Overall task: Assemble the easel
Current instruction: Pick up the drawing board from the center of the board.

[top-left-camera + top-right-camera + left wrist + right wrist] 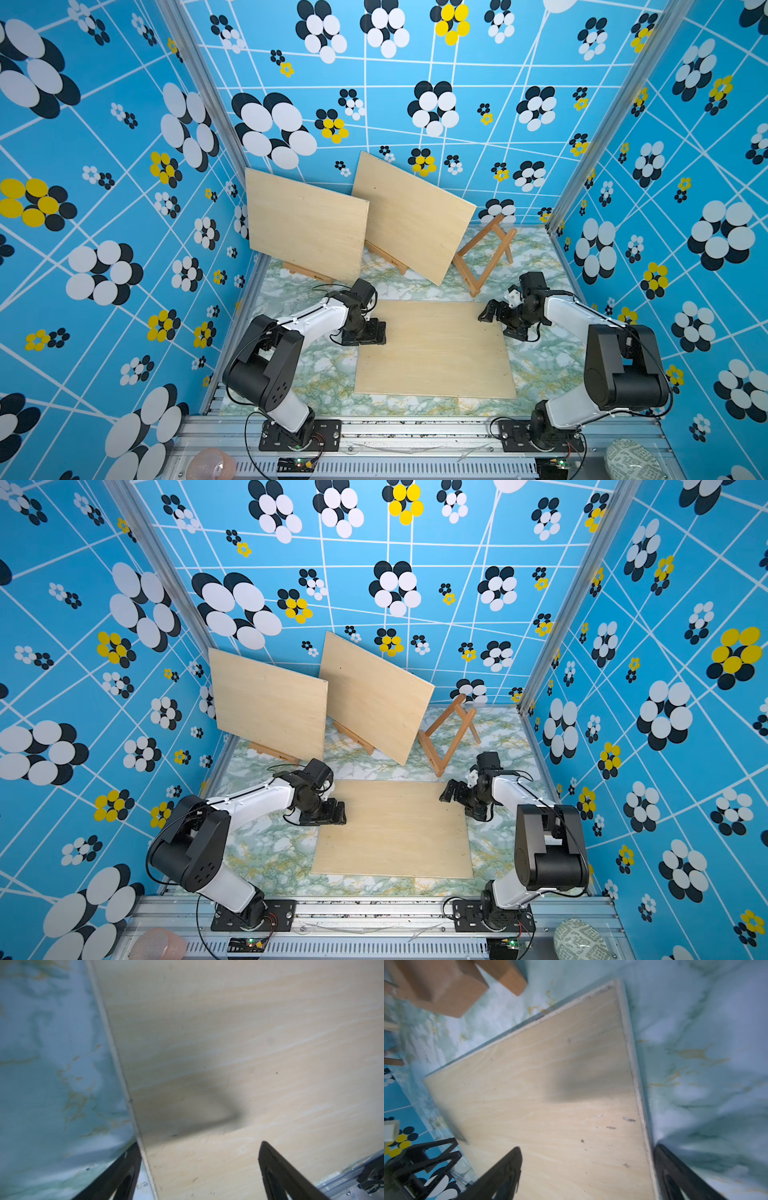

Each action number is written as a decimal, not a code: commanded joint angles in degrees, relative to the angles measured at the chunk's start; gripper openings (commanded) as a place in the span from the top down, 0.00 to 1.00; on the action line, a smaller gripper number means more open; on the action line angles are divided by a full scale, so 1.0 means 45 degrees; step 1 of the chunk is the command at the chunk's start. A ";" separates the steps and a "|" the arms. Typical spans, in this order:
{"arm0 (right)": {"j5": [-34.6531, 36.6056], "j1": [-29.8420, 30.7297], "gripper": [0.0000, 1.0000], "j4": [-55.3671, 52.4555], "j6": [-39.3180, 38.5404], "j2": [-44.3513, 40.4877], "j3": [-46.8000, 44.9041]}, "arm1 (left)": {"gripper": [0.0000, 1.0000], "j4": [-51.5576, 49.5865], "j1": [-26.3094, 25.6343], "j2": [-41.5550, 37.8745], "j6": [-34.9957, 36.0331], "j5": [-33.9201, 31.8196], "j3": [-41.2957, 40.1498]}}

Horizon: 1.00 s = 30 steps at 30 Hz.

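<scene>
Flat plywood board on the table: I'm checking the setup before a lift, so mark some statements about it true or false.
1. The pale plywood board lies flat on the green marbled table. True.
2. The left gripper is shut. False: its jaws stand open astride the board's edge.
3. The brown wooden easel at the back right carries a board. False: it stands empty.
4. Two more plywood boards lean at the back. True.
5. The right gripper is open. True.

Blue flowered walls enclose a marbled bench; a pink, perhaps soft, lump sits by the front rail.
</scene>
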 commanded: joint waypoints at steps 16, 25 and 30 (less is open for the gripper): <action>-0.4905 0.0698 0.01 0.0459 0.1043 0.1213 -0.1467 | 0.12 0.3739 -0.0474 -0.2698 -0.2181 0.5583 -0.0696; -0.4970 0.0695 0.01 0.0443 0.1223 0.0976 -0.1752 | 0.12 0.4009 -0.0479 -0.3603 -0.2623 0.5458 -0.0762; -0.5046 0.0695 0.01 0.0518 0.1307 0.0926 -0.1888 | 0.12 0.3869 -0.0475 -0.4266 -0.2829 0.5455 -0.0628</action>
